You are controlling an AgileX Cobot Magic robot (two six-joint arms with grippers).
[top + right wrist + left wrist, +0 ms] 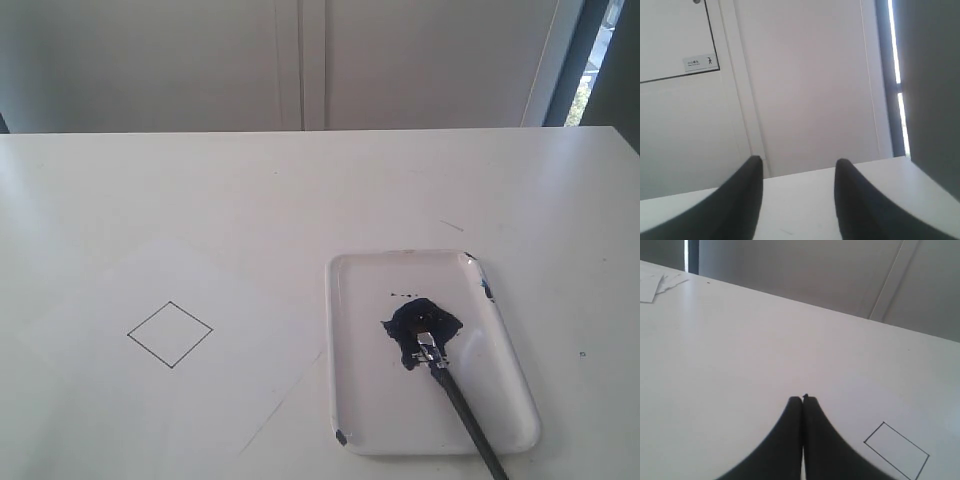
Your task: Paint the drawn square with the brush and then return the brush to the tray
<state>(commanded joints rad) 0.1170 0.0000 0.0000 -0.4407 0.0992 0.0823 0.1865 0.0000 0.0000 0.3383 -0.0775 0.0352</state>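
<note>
Brush (pixel 458 400) lies in the tray (pixel 352 300), right of the unpainted square (pixel 170 334), on a slant: bristles point far-left into a blue blob (pixel 425 322), handle runs near-right across the rim. Left gripper (pixel 803 400) is closed on nothing; right gripper (pixel 799 161) is partly open, empty.

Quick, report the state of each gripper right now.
Left gripper: closed, jaws pressed together, holding nothing.
Right gripper: open, jaws partway apart, holding nothing.

L pincer (pixel 803 401) closed, drawn square (pixel 896 451) nearby.
</note>
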